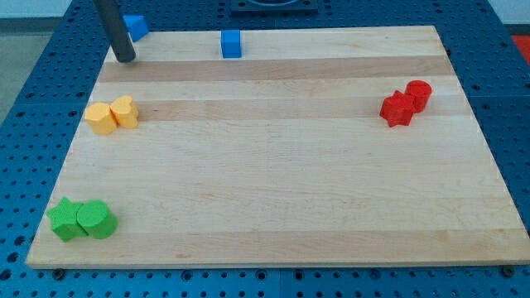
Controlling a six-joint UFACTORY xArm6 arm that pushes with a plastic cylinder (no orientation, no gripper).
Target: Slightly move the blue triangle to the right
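Note:
The blue triangle (pixel 136 26) lies at the top left corner of the wooden board (pixel 273 190), partly hidden behind my rod. My tip (pixel 125 58) rests on the board just below and slightly left of the blue triangle, close to it; I cannot tell if they touch. A blue cube (pixel 231 43) sits on the top edge, to the right of the triangle.
Two yellow blocks (pixel 112 114) sit together at the left. Two green blocks (pixel 81 219), one star-shaped and one round, sit at the bottom left. Two red blocks (pixel 406 103) sit at the right. A blue pegboard (pixel 25 124) surrounds the board.

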